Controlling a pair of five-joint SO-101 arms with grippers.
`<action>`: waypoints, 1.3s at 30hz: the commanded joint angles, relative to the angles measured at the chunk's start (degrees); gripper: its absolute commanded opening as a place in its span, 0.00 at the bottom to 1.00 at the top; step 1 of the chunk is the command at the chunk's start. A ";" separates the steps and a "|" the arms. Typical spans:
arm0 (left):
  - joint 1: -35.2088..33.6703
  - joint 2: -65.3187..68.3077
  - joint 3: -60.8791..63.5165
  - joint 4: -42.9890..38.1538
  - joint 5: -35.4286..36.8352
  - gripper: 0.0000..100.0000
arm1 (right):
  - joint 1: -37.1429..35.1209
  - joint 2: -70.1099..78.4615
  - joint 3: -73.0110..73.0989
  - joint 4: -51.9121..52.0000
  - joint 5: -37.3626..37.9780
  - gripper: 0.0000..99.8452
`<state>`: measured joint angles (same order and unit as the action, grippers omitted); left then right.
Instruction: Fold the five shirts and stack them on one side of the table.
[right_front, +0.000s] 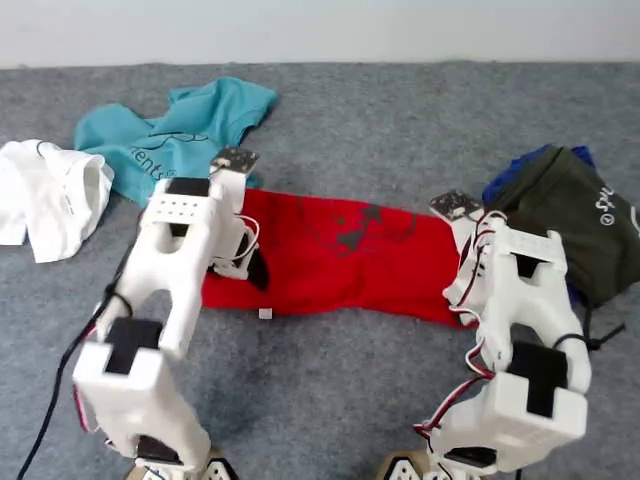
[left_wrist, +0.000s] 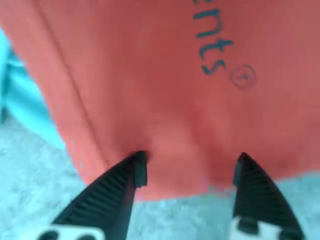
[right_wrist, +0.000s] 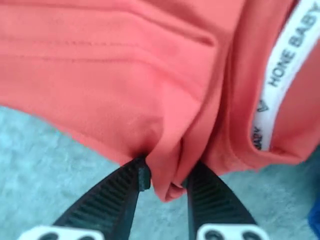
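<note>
A red shirt (right_front: 340, 250) lies folded into a long strip across the middle of the grey table. My left gripper (left_wrist: 192, 162) stands open at the strip's left end (right_front: 252, 268), its fingertips (left_wrist: 140, 161) spread over the red cloth (left_wrist: 165, 90) near its hem. At the right end, my right gripper (right_wrist: 167, 175) is shut on a pinched fold of the red shirt (right_wrist: 125, 75), beside the collar with its white label band (right_wrist: 280, 65). In the high view the right arm (right_front: 505, 280) covers that end.
A teal shirt (right_front: 175, 135) lies at the back left, with its edge (left_wrist: 12, 95) close to my left gripper. A white shirt (right_front: 50, 195) sits at the far left. A dark green shirt (right_front: 570, 215) lies over a blue one (right_front: 515, 175) at the right.
</note>
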<state>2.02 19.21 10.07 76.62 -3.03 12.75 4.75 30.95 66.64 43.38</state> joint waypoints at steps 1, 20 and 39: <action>0.26 5.45 -5.85 -0.35 2.20 0.28 | 0.40 -3.47 0.97 2.24 0.88 0.10; 0.35 10.90 -13.76 8.18 1.76 0.28 | -3.82 -14.20 5.01 2.86 0.44 0.31; 0.18 10.81 -14.64 11.60 1.67 0.28 | -4.09 -28.18 12.31 -9.71 -7.56 0.29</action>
<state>2.02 30.55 -2.77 87.34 -1.80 8.26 -23.30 43.16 60.13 37.67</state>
